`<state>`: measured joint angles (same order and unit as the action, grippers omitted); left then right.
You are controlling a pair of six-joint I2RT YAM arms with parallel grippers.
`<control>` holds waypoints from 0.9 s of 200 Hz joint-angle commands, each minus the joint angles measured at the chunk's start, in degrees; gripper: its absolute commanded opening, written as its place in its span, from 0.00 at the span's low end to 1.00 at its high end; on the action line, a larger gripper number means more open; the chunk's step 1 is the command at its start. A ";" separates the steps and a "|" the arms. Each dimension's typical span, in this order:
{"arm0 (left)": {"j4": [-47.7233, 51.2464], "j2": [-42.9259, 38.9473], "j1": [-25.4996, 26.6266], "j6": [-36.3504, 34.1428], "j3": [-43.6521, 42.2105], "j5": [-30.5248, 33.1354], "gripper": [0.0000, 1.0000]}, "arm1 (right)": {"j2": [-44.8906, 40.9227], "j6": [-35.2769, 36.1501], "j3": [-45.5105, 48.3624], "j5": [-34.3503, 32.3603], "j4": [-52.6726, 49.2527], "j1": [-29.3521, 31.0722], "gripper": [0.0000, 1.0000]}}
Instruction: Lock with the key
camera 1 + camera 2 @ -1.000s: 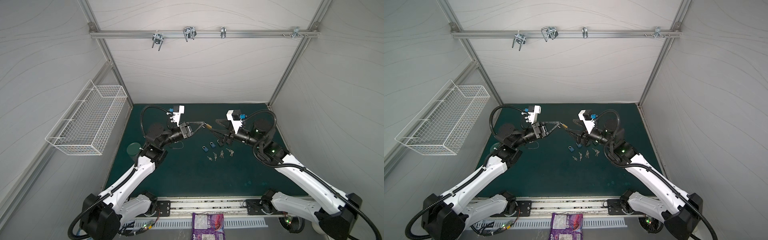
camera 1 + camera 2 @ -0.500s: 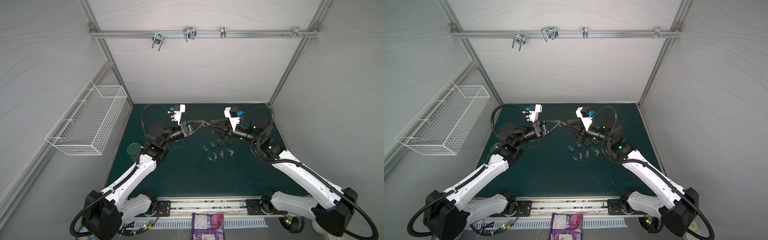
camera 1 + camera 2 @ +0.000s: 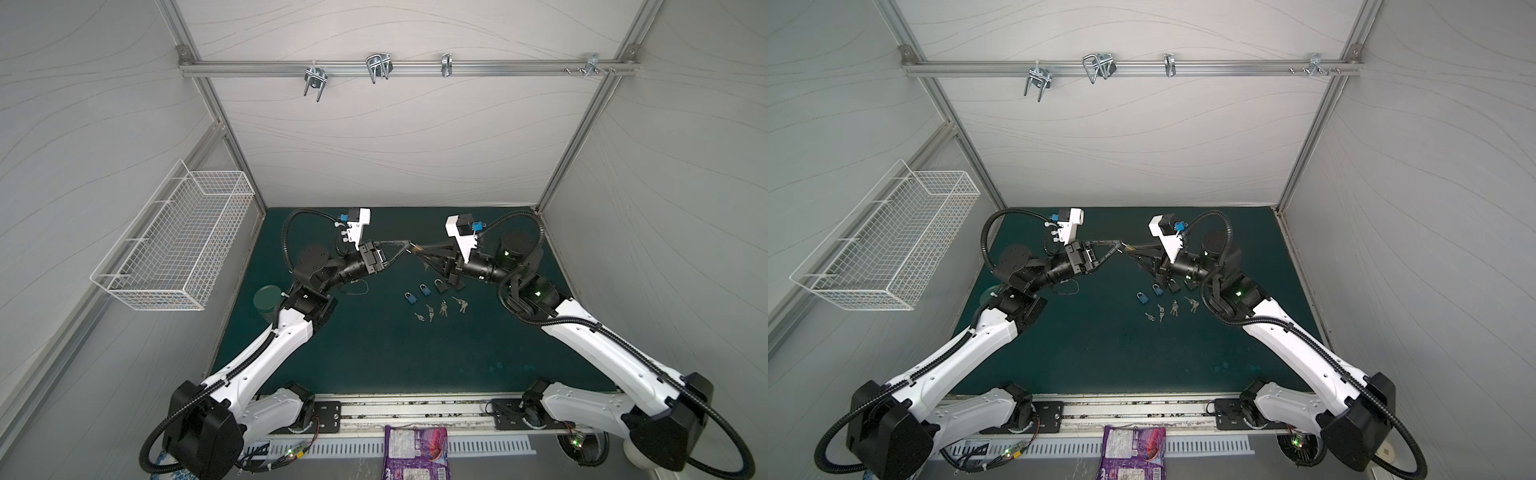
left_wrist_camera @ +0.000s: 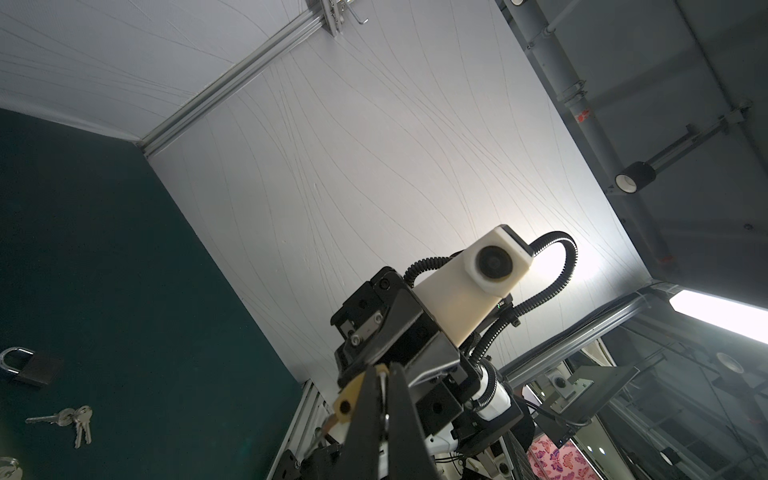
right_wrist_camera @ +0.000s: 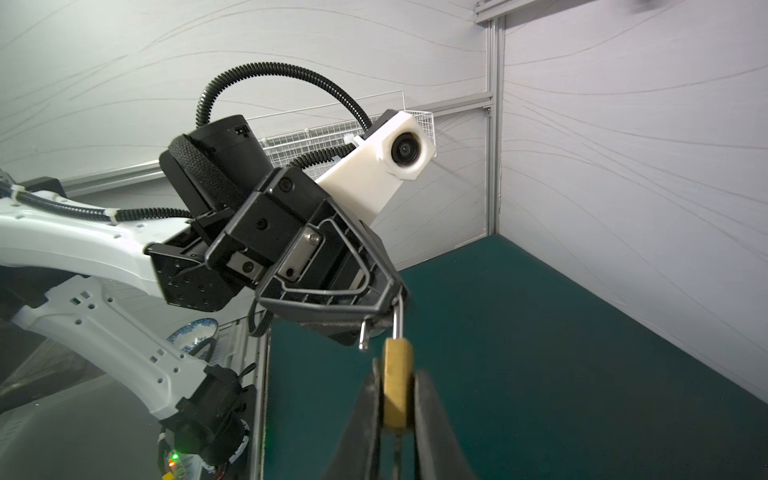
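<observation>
A brass padlock (image 3: 417, 248) (image 3: 1128, 247) hangs in the air over the back middle of the green mat (image 3: 374, 353), between both grippers. My left gripper (image 3: 409, 245) (image 4: 383, 374) is shut on its steel shackle (image 5: 400, 320), which stands open with its free end out of the body. My right gripper (image 3: 419, 250) (image 5: 398, 374) is shut on the brass body (image 5: 397, 382), one finger on each flat side. A key (image 4: 328, 424) sticks out of the padlock's (image 4: 348, 401) underside, partly hidden by the fingers.
On the mat below lie two blue padlocks (image 3: 410, 297) (image 3: 424, 289), a dark padlock (image 3: 439, 285) and several key bunches (image 3: 443, 308). A green cup (image 3: 268, 299) stands at the left edge. A wire basket (image 3: 178, 245) hangs on the left wall.
My right gripper has moved left to the padlock and closed its jaws on the brass body. The left gripper has kept its hold on the shackle, hardly moving.
</observation>
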<state>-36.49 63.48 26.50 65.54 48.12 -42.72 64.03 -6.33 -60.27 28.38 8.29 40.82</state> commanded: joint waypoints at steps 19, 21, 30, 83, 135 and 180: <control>-1.50 -1.53 -0.66 -3.23 4.52 -2.74 0.00 | -1.18 -4.28 -4.76 3.00 -3.82 0.01 0.00; -1.18 -1.57 -0.71 -3.64 4.88 -2.97 0.00 | -1.14 -4.74 -5.10 3.39 -4.34 -0.02 0.00; 1.25 -1.61 -0.76 -5.73 6.38 -4.26 0.00 | -1.08 -7.09 -6.72 5.87 -5.84 -0.08 0.00; 9.13 -2.40 -0.66 -14.94 14.81 -10.61 0.00 | -0.13 -22.92 -11.73 22.34 0.21 -0.73 0.00; 15.21 -2.90 1.03 -19.66 17.95 -13.18 0.00 | 1.53 -28.43 -15.66 25.67 3.78 -0.76 0.00; 17.83 -3.71 1.29 -21.96 17.54 -12.79 0.00 | 3.12 -32.32 -16.83 27.19 6.11 -0.81 0.00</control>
<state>-22.48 60.07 27.33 46.15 64.82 -54.02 67.18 -35.20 -75.07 52.71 8.54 39.97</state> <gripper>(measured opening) 0.048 0.127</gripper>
